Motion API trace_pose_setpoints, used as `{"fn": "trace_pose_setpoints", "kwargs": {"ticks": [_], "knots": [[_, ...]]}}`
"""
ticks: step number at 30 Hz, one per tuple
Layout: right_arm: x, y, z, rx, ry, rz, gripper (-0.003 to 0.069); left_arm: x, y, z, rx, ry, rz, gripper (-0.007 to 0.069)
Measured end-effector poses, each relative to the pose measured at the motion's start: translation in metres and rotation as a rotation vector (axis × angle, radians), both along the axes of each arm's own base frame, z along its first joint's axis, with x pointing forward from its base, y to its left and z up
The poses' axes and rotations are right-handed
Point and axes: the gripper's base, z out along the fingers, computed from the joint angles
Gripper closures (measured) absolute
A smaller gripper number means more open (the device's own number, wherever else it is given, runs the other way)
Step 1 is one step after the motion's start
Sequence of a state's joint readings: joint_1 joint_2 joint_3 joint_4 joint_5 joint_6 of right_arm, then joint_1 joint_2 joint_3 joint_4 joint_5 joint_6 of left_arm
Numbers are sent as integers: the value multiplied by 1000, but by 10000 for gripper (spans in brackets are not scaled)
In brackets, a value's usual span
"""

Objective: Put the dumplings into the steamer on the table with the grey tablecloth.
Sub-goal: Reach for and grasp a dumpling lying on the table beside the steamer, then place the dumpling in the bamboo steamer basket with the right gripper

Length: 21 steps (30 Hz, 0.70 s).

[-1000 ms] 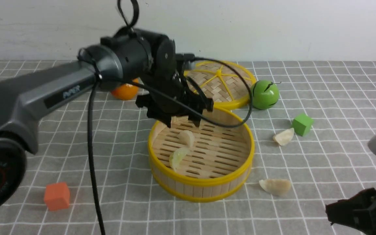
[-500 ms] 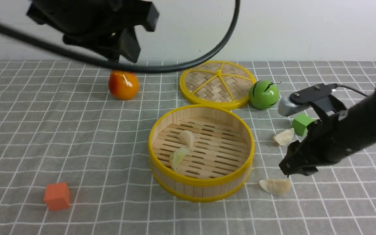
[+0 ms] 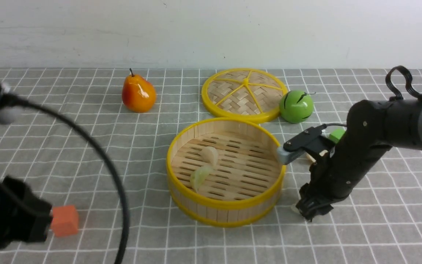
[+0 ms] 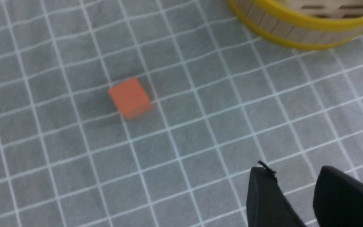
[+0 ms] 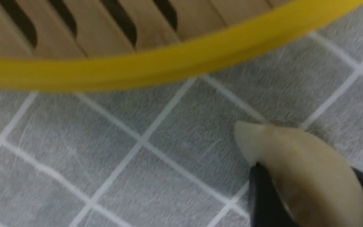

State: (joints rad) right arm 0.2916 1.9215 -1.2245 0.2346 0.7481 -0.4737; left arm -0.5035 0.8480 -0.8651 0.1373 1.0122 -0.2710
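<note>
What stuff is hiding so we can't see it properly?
Front view: the right tool covers most of the dumpling by the steamer.
Right wrist view: the edge crops that dumpling; grip unclear.
Front view: the right arm hides most of the green cube.
Left wrist view: the edge crops the left tool.

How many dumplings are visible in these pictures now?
3. In the steamer: a cream dumpling and a greenish dumpling. The third dumpling lies on the tablecloth at the right gripper. Another may be hidden behind the right arm.
</note>
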Motion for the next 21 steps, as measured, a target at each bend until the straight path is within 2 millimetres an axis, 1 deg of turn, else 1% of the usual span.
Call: {"fn": "trace_pose_setpoints", "kwargs": {"ticks": [1,2,3,4,6,8,9,10,12,13,14,15,17,19,20,21], "knots": [[-1,0,0,-3,21,5,448,-5,5,-8,6,-1,19,398],[-3,0,2,-5,35,10,478,-10,9,-16,13,-5,37,398],[-3,0,3,-6,37,12,479,-11,10,-15,10,-13,41,398],[-4,-1,8,-14,58,24,474,-18,16,-28,26,-11,67,398],[-6,-1,20,-17,67,38,473,-26,24,-40,30,-15,111,398],[-5,0,40,-9,48,48,473,-36,32,-52,17,-32,157,397],[-5,0,48,-4,38,51,473,-38,34,-55,10,-39,167,396],[-5,1,62,8,12,54,473,-43,37,-61,-5,-56,185,396],[-4,3,85,41,-29,53,473,-48,41,-67,-48,-104,206,394],[-3,4,89,51,-34,52,473,-49,41,-67,-62,-119,209,394],[-3,8,103,103,-62,43,473,-51,42,-69,-99,-169,210,393],[-2,14,112,142,-86,46,473,-52,43,-71,-122,-204,207,392],[-2,27,120,221,-125,57,473,-54,44,-72,-159,-266,194,390],[-2,39,121,274,-145,70,473,-56,44,-73,-179,-300,183,390],[-1,51,118,309,-159,85,473,-57,44,-74,-186,-312,180,389],[1,56,116,330,-167,84,473,-58,44,-75,-188,-314,180,388]]}}
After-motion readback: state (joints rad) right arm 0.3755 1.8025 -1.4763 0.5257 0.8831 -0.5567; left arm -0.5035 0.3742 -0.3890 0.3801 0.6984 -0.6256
